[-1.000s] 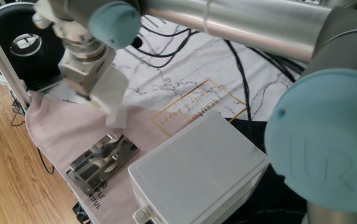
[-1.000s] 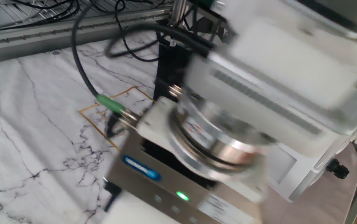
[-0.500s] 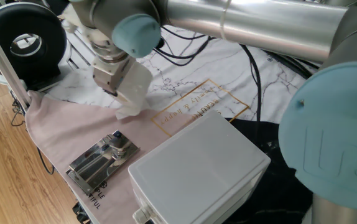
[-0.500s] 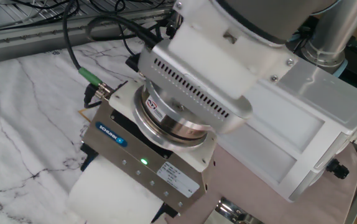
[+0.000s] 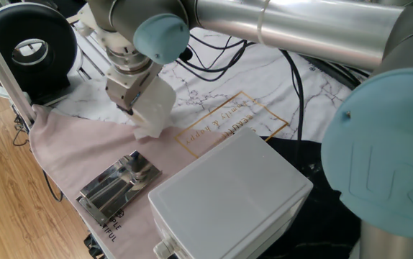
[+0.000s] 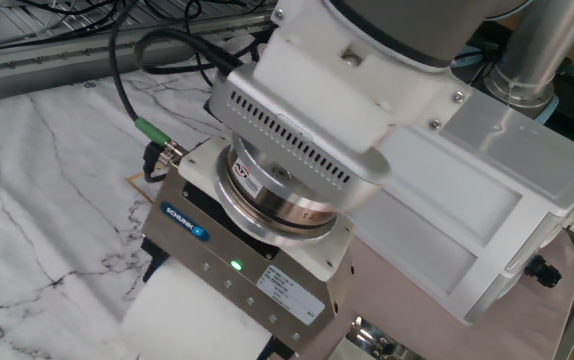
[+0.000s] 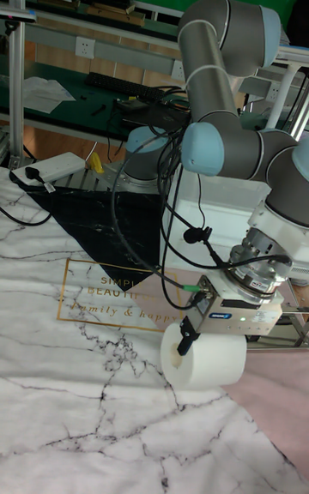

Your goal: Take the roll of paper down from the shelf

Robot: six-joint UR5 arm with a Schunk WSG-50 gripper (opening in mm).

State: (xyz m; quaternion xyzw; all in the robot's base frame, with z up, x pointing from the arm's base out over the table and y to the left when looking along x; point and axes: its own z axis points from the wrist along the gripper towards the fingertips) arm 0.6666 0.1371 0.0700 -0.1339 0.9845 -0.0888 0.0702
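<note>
My gripper (image 5: 136, 106) is shut on the roll of paper (image 5: 154, 108), a white soft cylinder held by its ends. The roll hangs low over the seam between the marble-patterned top and the pink cloth; I cannot tell whether it touches. In the tall fixed view the roll of paper (image 7: 204, 363) sits just under the gripper (image 7: 211, 348), with one black finger (image 7: 184, 342) across its end. The shelf (image 5: 117, 185), a flat chrome rack, lies bare on the pink cloth in front and to the left of the roll. From the other fixed view only the top of the roll of paper (image 6: 189, 322) shows.
A big white plastic box (image 5: 229, 196) stands right of the shelf. A black round device (image 5: 25, 47) sits at the back left beside a white post. Cables (image 5: 214, 57) trail over the marble sheet behind the gripper. A gold-framed print (image 5: 228, 119) lies mid-table.
The gripper carried the roll to the right, from beside the shelf over the pink cloth to the marble's edge. In the last half second it barely moved.
</note>
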